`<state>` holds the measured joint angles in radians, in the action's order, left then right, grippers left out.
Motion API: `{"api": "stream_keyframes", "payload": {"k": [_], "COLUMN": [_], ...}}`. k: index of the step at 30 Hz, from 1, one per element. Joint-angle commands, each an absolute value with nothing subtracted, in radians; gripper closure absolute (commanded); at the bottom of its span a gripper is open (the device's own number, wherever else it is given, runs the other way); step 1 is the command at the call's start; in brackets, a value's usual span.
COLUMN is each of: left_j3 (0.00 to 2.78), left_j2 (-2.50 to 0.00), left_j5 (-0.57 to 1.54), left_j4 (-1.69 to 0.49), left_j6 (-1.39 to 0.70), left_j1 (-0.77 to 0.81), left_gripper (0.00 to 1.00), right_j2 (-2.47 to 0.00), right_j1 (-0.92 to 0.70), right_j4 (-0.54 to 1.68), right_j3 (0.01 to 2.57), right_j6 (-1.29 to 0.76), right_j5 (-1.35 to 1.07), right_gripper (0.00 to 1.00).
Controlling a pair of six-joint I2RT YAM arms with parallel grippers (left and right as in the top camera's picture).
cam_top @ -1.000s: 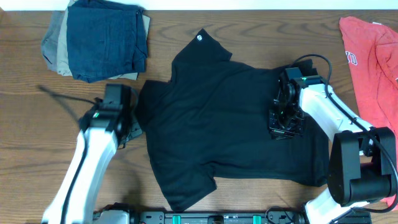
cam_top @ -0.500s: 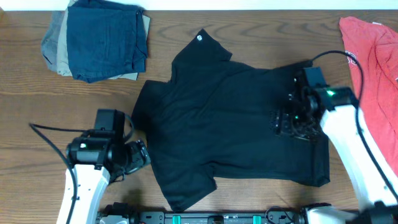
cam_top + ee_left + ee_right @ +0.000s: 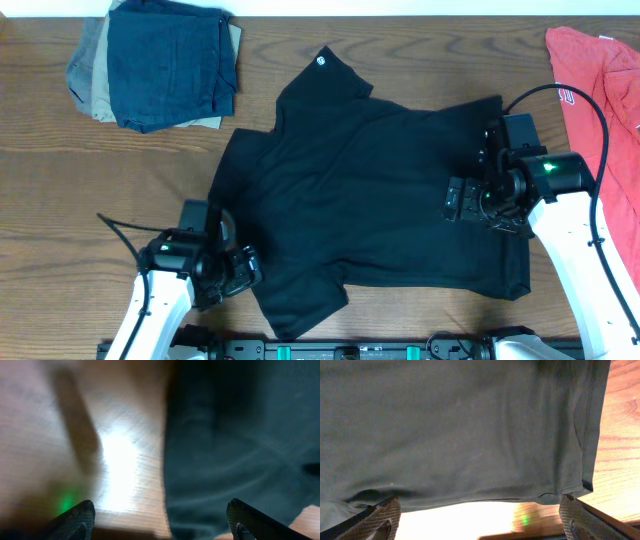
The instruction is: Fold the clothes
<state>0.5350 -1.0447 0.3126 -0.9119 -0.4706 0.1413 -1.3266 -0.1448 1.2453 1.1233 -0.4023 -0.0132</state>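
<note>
The black T-shirt (image 3: pixel 370 190) lies spread flat on the wooden table (image 3: pixel 60 200), with its small white logo on the top sleeve. My left gripper (image 3: pixel 238 272) hovers at the shirt's lower left edge, near the bottom sleeve. In the left wrist view it (image 3: pixel 160 525) is open, straddling the line between bare wood and black cloth (image 3: pixel 240 435). My right gripper (image 3: pixel 465 200) is over the shirt's right part. Seen from the right wrist, it (image 3: pixel 482 522) is open above the hem (image 3: pixel 460 425) with nothing between its fingers.
A coral-red T-shirt (image 3: pixel 600 90) lies crumpled at the right edge. A folded stack of navy, tan and grey garments (image 3: pixel 160 60) sits at the back left. The right arm's cable (image 3: pixel 600 130) loops over the red shirt.
Both grippers have opened and let go of the shirt. The left arm has pulled back toward the front edge along the shirt's left side. The right arm has swung rightward.
</note>
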Motion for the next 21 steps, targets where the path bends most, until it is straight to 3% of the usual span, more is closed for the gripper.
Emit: {"api": "stream_keyframes", "payload": {"k": [1,7,21], "left_j3": [0.537,0.537,0.537], "left_j2": [-1.052,-1.125,-1.398], "left_j5": [0.317,0.212,0.196], "left_j4": [-0.883,-0.880,-0.738], "left_j6": [-0.528,-0.661,-0.832], "left_j1": [0.195,0.332,0.543], "left_gripper": [0.15,0.15,0.15], "right_j2": [-1.317,-1.317,-1.317], "right_j1": [-0.149,-0.149,-0.143], "right_j4": [1.245,1.244,1.239], "right_j3": [1.124,1.124,1.124], "right_j6": [-0.415,-0.415,-0.439], "right_j5": [0.004,0.004,0.077], "right_gripper": [0.01,0.01,0.01]}}
